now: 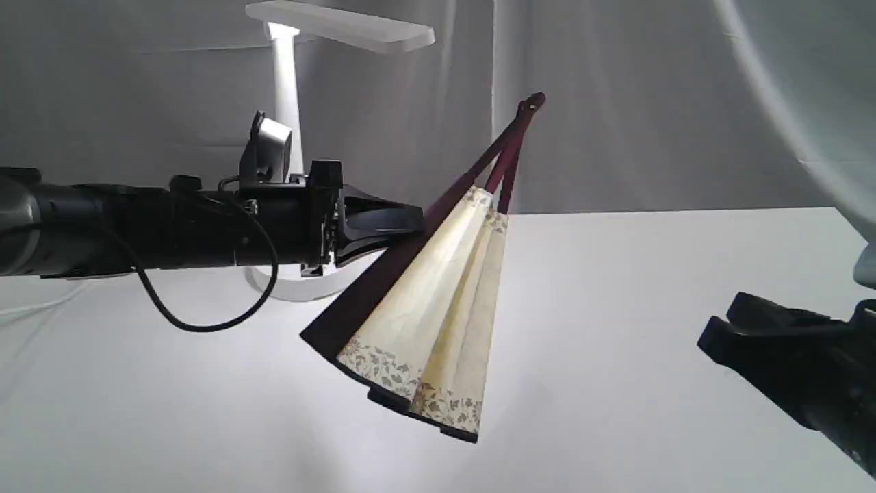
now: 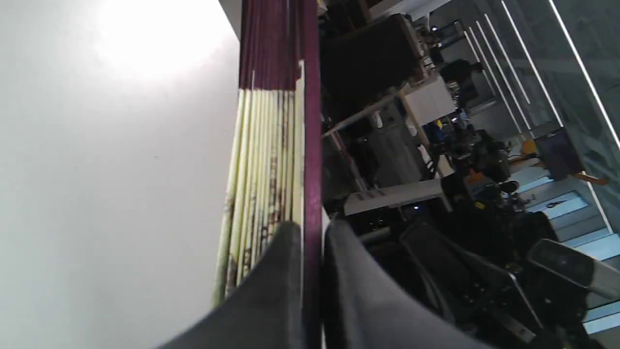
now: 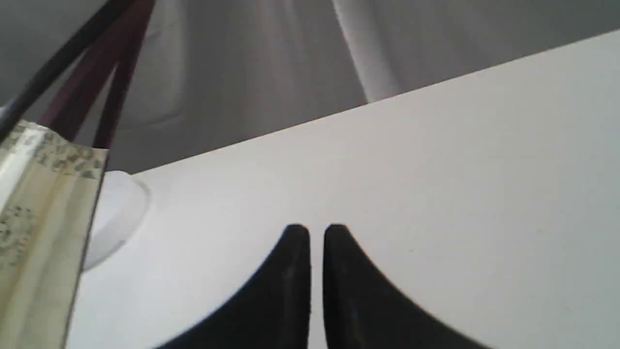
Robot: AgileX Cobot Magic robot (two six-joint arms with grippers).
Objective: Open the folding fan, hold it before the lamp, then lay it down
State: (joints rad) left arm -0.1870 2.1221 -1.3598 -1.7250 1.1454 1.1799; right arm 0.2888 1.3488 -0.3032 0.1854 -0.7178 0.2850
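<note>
The folding fan (image 1: 431, 301) hangs in the air above the table, partly spread, pivot up at the top right and cream leaf with grey floral border pointing down. My left gripper (image 1: 410, 222) is shut on its dark maroon outer guard (image 2: 312, 145); the pleated leaf (image 2: 261, 160) lies beside the fingers. Behind the left arm stands the white lamp (image 1: 287, 103), its bar head (image 1: 342, 26) overhead and its round base (image 1: 301, 284) partly hidden. My right gripper (image 3: 316, 231) is shut and empty, low at the right (image 1: 718, 335), apart from the fan (image 3: 43, 203).
A white table (image 1: 650, 308) runs under everything, backed by a grey draped curtain (image 1: 650, 103). A black cable (image 1: 198, 311) loops down from the left arm. The left wrist view looks past the table edge to cluttered lab equipment (image 2: 460, 169).
</note>
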